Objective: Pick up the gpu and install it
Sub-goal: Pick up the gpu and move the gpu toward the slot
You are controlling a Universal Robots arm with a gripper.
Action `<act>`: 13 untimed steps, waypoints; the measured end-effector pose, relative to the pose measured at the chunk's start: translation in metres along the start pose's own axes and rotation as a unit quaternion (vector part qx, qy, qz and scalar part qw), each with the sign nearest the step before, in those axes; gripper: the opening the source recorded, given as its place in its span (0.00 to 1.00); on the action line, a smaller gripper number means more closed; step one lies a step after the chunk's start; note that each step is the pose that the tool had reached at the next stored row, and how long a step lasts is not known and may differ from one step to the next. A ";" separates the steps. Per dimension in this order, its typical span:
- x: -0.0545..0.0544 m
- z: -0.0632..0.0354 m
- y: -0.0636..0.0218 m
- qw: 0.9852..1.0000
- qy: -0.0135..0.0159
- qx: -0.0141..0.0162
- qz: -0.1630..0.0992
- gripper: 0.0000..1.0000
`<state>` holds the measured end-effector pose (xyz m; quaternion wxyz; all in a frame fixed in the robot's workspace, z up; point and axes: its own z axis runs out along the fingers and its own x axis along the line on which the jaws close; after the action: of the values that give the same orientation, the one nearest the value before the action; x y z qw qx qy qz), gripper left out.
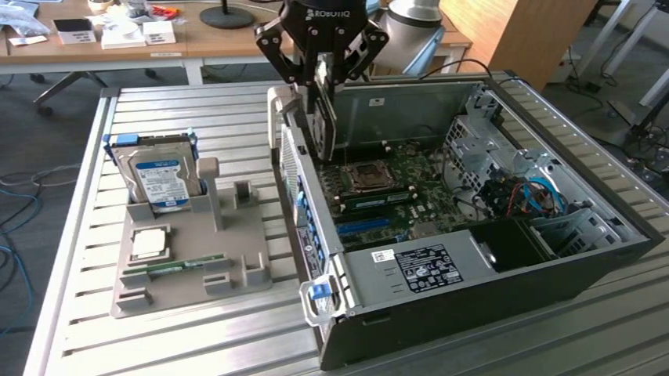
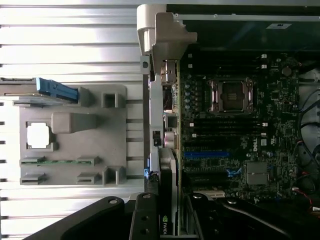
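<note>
Computer case [image 1: 585, 258] and parts holder [image 1: 246, 266] side by side on the surface [image 1: 209, 110].
Case on the exterior view's right, holder on its left; a hard drive [image 1: 162, 182] stands at the holder's far end, a memory stick [image 1: 188, 263] lies nearer. The graphics card [image 1: 325, 117] hangs in the fingers [image 1: 272, 48] just beside the case's left wall.

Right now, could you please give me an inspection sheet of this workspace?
Surface: slatted grey metal table.
Job's things: thin dark graphics card, upright at the rear wall of the open black computer case.
Clutter: grey plastic holder tray with silver hard drive, green memory stick.
Pincer: black pincer shut on the card.
Cables: blue and red wires inside the case.
Surroundings: wooden desk behind; loose floor cables.
</note>
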<state>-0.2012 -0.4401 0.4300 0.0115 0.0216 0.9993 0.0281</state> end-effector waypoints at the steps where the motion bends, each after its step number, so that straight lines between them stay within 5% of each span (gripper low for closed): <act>1: -0.001 0.0000 0.0001 1.000 0.000 0.000 0.000 0.27; 13: -0.018 0.0004 0.0008 1.000 0.000 0.000 0.000 0.27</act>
<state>-0.1829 -0.4401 0.4301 0.0115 0.0216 0.9993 0.0283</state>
